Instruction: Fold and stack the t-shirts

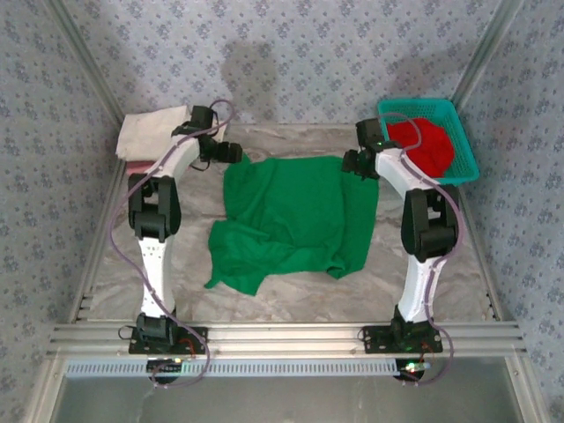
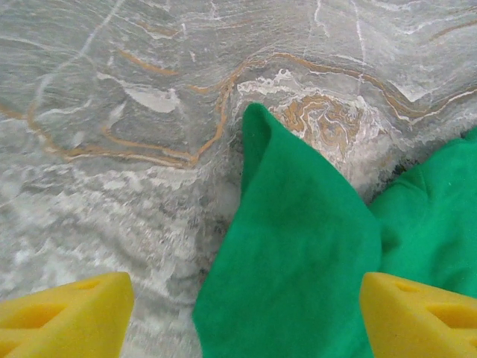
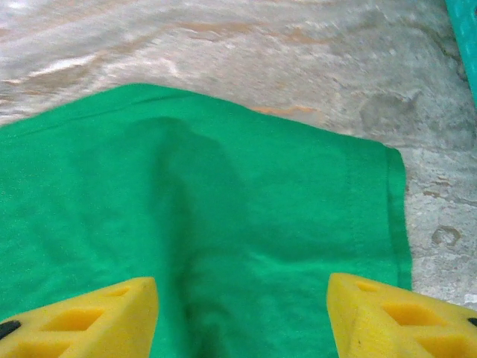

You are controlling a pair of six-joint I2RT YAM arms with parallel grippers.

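At the centre of the marbled grey tabletop: one bright green soft cloth t-shirt, spread roughly flat, with its near left part rumpled and doubled over and its far edge laid fairly straight. At the shirt's far left corner, the left gripper, yellow fingers standing wide, a peaked fold of green between them, nothing clamped. At the far right corner, the right gripper, fingers likewise spread, the hem lying slack beneath. Judged: these paired corner stations suit a two-handed lift of the far edge toward the near side. Far left: folded cream-white cloth t-shirt with a pinkish edge under it, evidently the stack's place. Far right: crumpled red t-shirt waiting in a teal plastic mesh basket
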